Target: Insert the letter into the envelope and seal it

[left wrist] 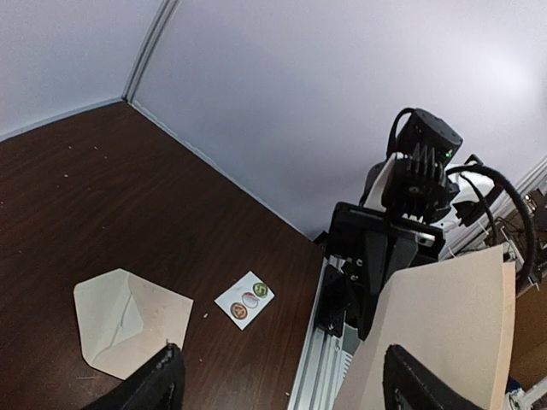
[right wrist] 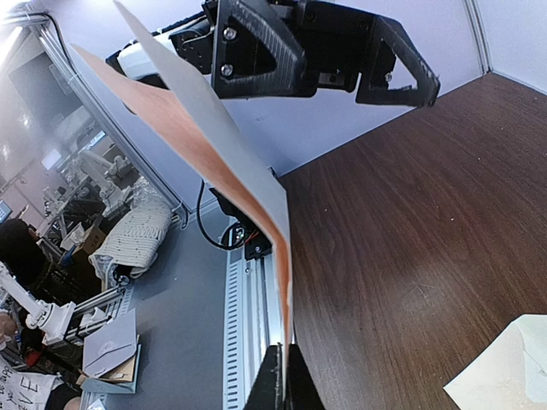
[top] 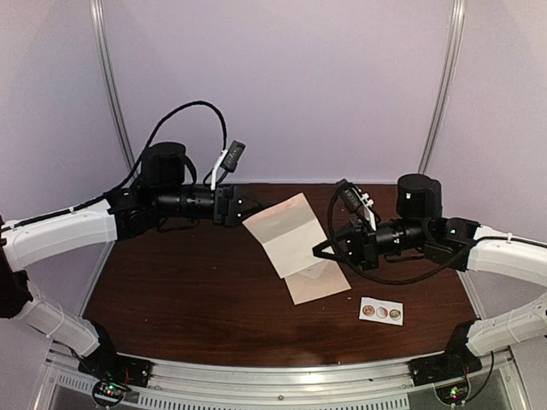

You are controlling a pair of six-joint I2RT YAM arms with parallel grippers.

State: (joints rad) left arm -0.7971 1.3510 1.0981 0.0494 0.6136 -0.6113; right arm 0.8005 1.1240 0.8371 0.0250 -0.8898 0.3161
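Note:
The letter (top: 286,231), a folded pale sheet, hangs in the air over the table's middle. My right gripper (top: 320,250) is shut on its right edge; in the right wrist view the fingers (right wrist: 286,376) pinch the sheet (right wrist: 214,145). My left gripper (top: 244,207) is open at the sheet's left corner. In the left wrist view the sheet (left wrist: 436,342) lies just behind the right finger (left wrist: 419,384). The envelope (top: 318,282) lies flat on the table, flap open, partly under the letter. It also shows in the left wrist view (left wrist: 128,320) and as a corner in the right wrist view (right wrist: 504,376).
A small white strip (top: 381,311) with three round stickers lies on the table right of the envelope, near the front; it also shows in the left wrist view (left wrist: 246,300). The dark wooden table (top: 171,282) ends at a metal rail (top: 282,376) in front.

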